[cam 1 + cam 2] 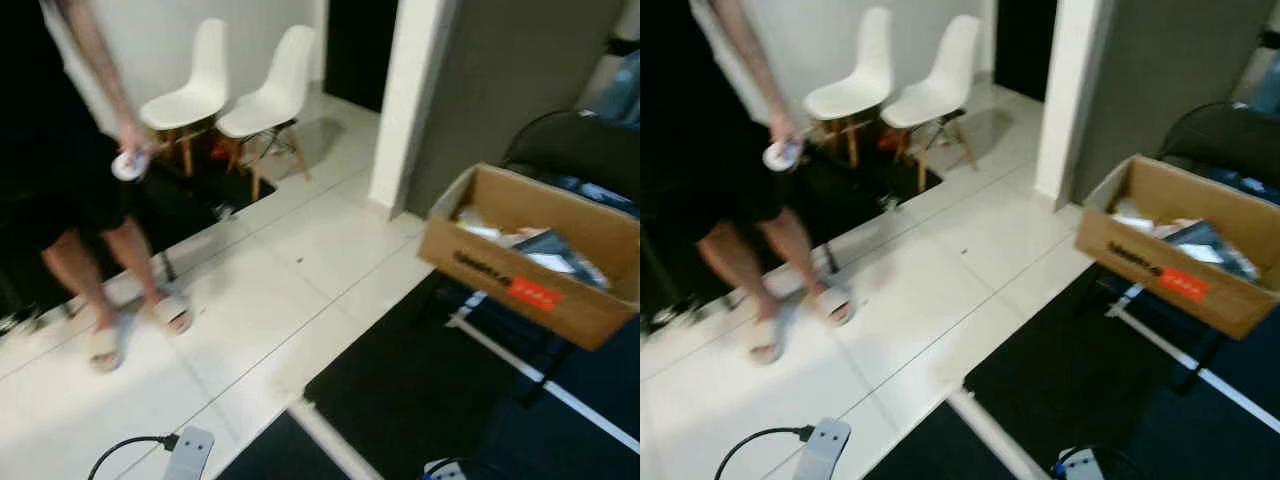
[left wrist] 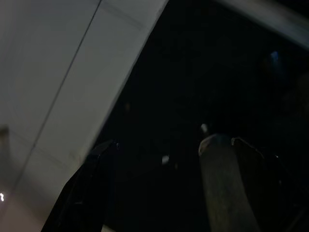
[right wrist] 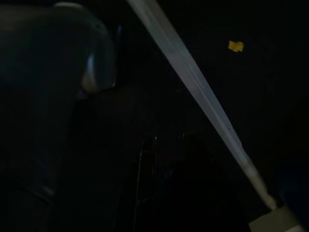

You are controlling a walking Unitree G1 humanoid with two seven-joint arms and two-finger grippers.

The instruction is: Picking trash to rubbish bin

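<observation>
A person in black shorts and sandals [image 1: 172, 312] stands at the left and holds a small white round object [image 1: 127, 165] in one hand. At the right, an open cardboard box [image 1: 520, 288] sits raised above the floor, with paper and packaging inside. My left gripper [image 2: 154, 188] hangs open over the edge of a black mat and the white tiles, nothing between its fingers. In the dark right wrist view, my right arm hangs over the black mat near a white strip [image 3: 193, 82]. A small yellow scrap [image 3: 235, 46] lies on that mat.
Two white chairs [image 1: 250, 95] stand against the far wall. A white pillar [image 1: 405, 100] rises beside the box. A grey part of my left arm with a black cable hangs over the tiles close to me. Black mats [image 1: 420, 390] with white strips cover the floor under the box.
</observation>
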